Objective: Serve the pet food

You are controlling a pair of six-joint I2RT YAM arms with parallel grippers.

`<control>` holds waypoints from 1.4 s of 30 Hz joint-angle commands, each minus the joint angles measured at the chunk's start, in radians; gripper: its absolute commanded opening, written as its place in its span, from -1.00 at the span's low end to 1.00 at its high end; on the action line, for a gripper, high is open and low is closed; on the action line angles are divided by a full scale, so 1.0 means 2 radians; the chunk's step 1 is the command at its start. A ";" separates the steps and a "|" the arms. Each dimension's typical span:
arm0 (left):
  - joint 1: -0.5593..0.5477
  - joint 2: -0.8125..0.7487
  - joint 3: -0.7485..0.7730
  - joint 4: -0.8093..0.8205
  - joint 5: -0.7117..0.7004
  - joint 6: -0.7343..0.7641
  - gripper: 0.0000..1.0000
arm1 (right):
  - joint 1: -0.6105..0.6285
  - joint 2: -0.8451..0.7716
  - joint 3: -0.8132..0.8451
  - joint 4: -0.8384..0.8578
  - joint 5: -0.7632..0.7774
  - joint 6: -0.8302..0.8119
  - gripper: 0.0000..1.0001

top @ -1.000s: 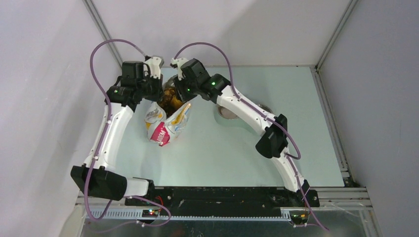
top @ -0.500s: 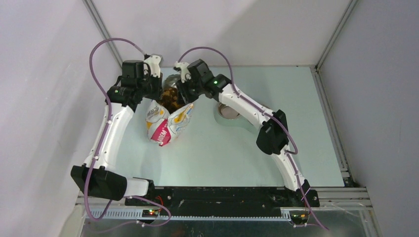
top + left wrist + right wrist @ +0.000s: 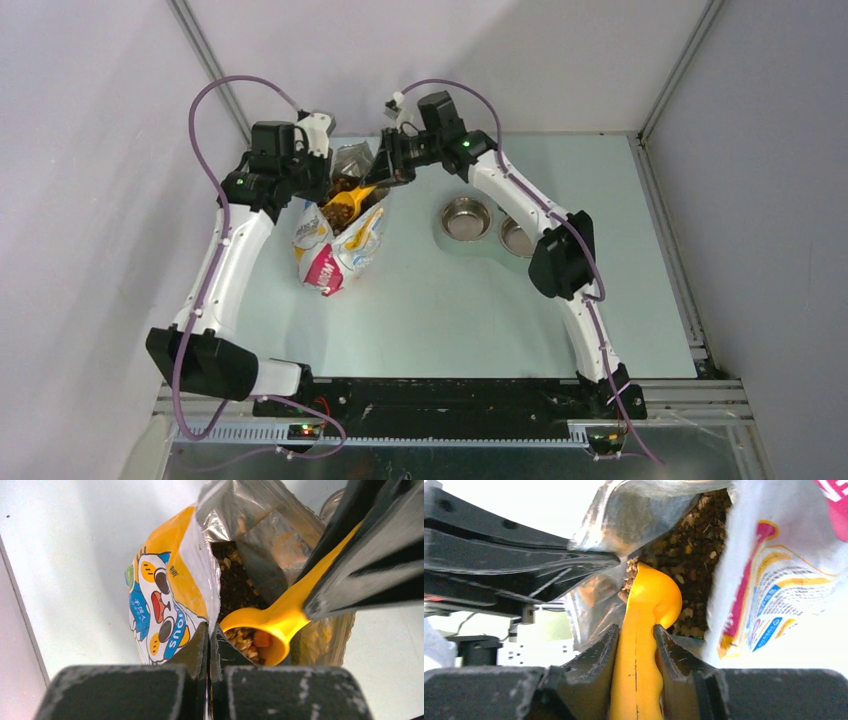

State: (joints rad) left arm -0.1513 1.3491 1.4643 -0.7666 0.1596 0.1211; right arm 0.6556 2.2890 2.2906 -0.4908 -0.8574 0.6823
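A white printed foil bag [image 3: 338, 250] lies open on the table, with brown kibble [image 3: 234, 582] inside. My left gripper [image 3: 209, 640] is shut on the torn bag edge [image 3: 202, 570] and holds the mouth open. My right gripper [image 3: 636, 640] is shut on the handle of a yellow scoop [image 3: 646, 610]. The scoop bowl [image 3: 260, 640] holds kibble and sits at the bag mouth [image 3: 345, 205]. More kibble [image 3: 694, 545] shows inside the bag in the right wrist view.
A double steel pet bowl [image 3: 465, 218] with a second dish [image 3: 515, 238] stands right of the bag. Enclosure walls rise behind and at both sides. The arm bases sit at the near edge.
My right gripper has turned and risen a little, lifting the scoop to the bag mouth with kibble in it. The steel bowls are now uncovered. The left gripper holds still.
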 commanded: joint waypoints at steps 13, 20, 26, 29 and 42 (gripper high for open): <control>0.001 0.008 0.054 -0.032 -0.045 0.079 -1.00 | -0.064 -0.009 -0.072 0.190 -0.127 0.224 -1.00; 0.007 0.008 0.061 -0.035 -0.062 0.092 -1.00 | -0.067 -0.021 -0.094 0.286 -0.150 0.270 -1.00; 0.009 0.012 0.064 -0.033 -0.069 0.096 -1.00 | -0.075 -0.043 -0.160 0.364 -0.129 0.299 -1.00; 0.010 0.011 0.065 -0.036 -0.070 0.097 -1.00 | -0.081 -0.055 -0.192 0.406 -0.106 0.304 -1.00; 0.011 0.010 0.062 -0.034 -0.067 0.092 -1.00 | -0.074 -0.147 -0.266 0.266 0.081 0.210 -1.00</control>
State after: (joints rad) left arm -0.1406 1.3727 1.5486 -0.8555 0.0288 0.2962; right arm 0.4973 2.0823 1.7763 0.0689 -0.8528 1.1679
